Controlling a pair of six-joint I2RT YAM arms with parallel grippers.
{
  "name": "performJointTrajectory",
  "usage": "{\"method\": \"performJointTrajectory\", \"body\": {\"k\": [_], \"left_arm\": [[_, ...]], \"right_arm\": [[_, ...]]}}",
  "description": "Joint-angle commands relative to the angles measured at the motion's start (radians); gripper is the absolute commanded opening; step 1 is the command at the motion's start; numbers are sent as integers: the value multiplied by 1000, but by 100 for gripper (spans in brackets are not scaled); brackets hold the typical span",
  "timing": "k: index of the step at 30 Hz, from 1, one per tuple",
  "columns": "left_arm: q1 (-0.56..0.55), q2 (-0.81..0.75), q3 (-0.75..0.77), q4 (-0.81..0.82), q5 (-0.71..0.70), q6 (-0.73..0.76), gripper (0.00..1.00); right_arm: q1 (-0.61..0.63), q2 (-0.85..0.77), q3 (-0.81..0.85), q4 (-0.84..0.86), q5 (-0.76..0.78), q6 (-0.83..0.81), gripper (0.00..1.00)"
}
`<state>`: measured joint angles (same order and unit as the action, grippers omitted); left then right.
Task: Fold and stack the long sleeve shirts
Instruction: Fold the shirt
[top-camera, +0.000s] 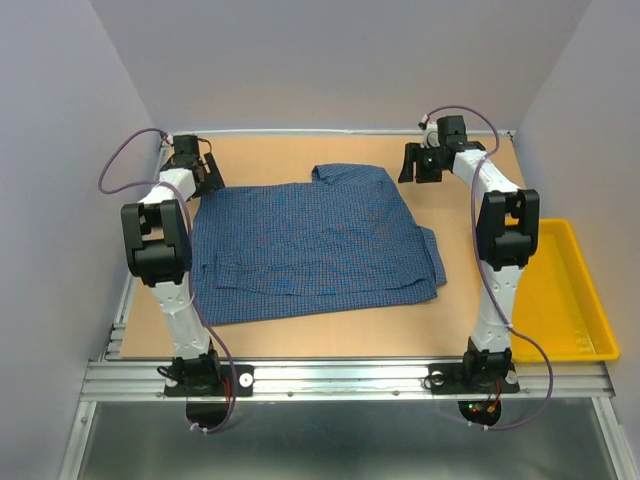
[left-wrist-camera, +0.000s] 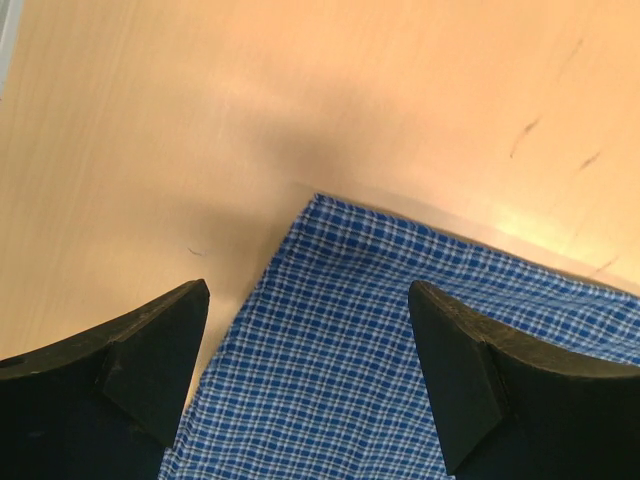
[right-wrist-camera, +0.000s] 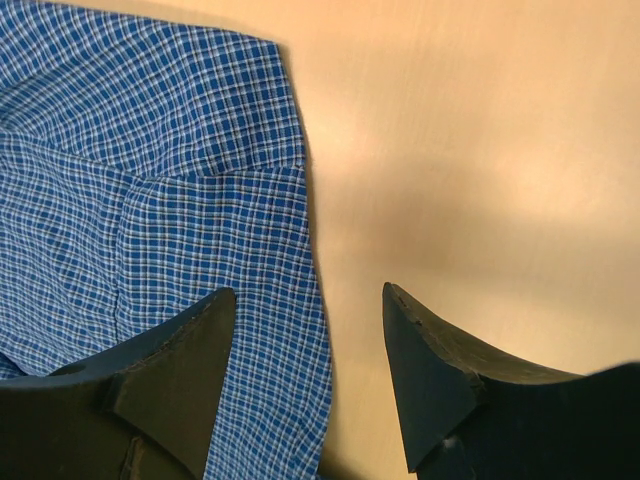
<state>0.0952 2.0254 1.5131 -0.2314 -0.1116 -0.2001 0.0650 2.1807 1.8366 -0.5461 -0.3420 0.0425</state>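
Note:
A blue fine-checked long sleeve shirt (top-camera: 310, 240) lies partly folded on the wooden table, its collar toward the right. My left gripper (top-camera: 203, 170) hovers open over the shirt's far left corner (left-wrist-camera: 330, 330), with cloth under the gap and nothing held. At the far right, my right gripper (top-camera: 424, 165) is open just beside the shirt's right edge (right-wrist-camera: 200, 200). Its left finger (right-wrist-camera: 175, 370) is over the cloth, its right finger (right-wrist-camera: 430, 370) over bare wood. Neither gripper grips the cloth.
A yellow plastic tray (top-camera: 590, 310) sits off the table's right side, beside the right arm. An aluminium rail (top-camera: 340, 378) runs along the near edge with both arm bases on it. Grey walls close in the back and sides.

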Motion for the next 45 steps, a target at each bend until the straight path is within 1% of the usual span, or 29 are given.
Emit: {"method": "performJointTrajectory", "body": {"k": [1,4,6,10,14,22,27,30,33,34,36,37,39,40,42,43,45], "left_arm": [[26,1,82,30,-11,-35,91],[26,80,143,3,-8,-48,89],[26,107,182,-23,24,-45,87],[26,139,185,-26,62,-32,85],[26,167,185,-37,59,-27,81],[28,193,190,-43,50,-21,73],[26,199,188,-49,49,-13,66],[26,202,183,-54,49,-10,64],[26,203,183,-54,58,-10,58],[26,205,183,-52,59,-10,55],[26,203,183,-54,61,-6,50],[28,205,182,-54,59,-2,46],[28,203,183,-51,56,1,42],[26,205,182,-49,62,8,35],[28,210,180,-49,69,16,27],[28,214,180,-51,72,19,19],[26,216,180,-49,72,33,10]], "right_arm": [[-5,30,78,55,-92,-64,66],[-7,65,92,75,-124,-58,65],[-5,80,102,80,-138,-53,65],[-2,122,136,106,-166,-47,64],[15,185,176,107,-164,-47,64],[62,251,200,115,-32,-46,63],[84,268,188,115,6,-58,61],[98,268,171,117,32,-73,59],[114,274,159,115,72,-89,54],[119,275,158,114,104,-93,49],[128,275,144,115,127,-101,44],[130,274,142,115,126,-101,39],[130,269,132,115,130,-102,33],[130,268,130,115,138,-104,23],[128,261,131,115,141,-105,14],[130,258,133,117,141,-107,9],[128,254,142,115,149,-110,8]]}}
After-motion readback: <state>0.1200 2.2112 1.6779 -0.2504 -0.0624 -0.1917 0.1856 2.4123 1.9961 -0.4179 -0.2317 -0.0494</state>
